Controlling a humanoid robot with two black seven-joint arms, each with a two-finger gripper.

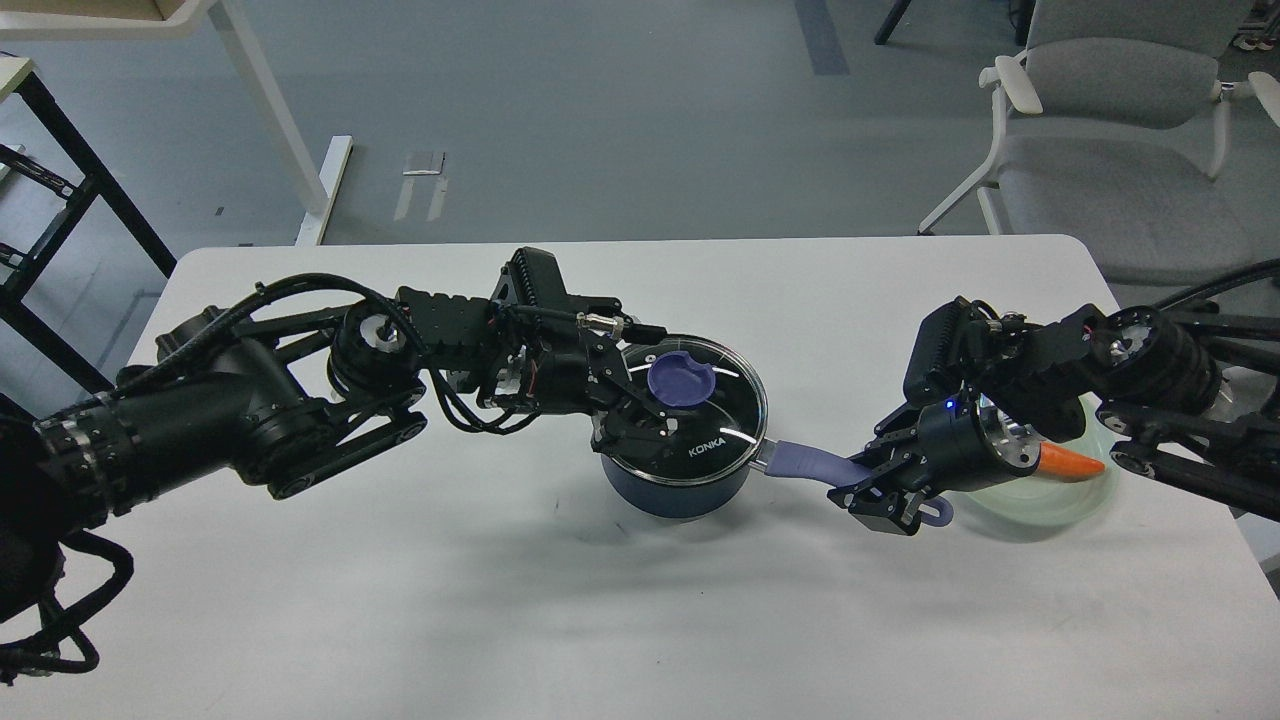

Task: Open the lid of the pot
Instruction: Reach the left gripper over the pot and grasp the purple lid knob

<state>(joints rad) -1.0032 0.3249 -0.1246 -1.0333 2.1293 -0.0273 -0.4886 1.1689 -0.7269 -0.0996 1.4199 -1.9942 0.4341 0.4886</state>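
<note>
The navy pot (680, 492) stands at mid-table, its lavender handle (805, 464) pointing right. The glass lid (725, 425) with KONKA lettering lies on it, with its lavender knob (682, 380) on top. My left gripper (655, 418) comes in from the left over the lid's left part. Its fingers are spread apart, the upper fingertip (652, 398) at the knob's left edge; the knob is not between them. My right gripper (868, 490) is shut on the handle near its far end; the handle's hole end (938, 513) sticks out beyond it.
A pale green plate (1040, 500) with a carrot (1070, 462) sits right of the pot, partly under my right arm. The white table's (500, 600) far edge is behind the pot. A grey chair (1100, 150) stands beyond the table at the back right.
</note>
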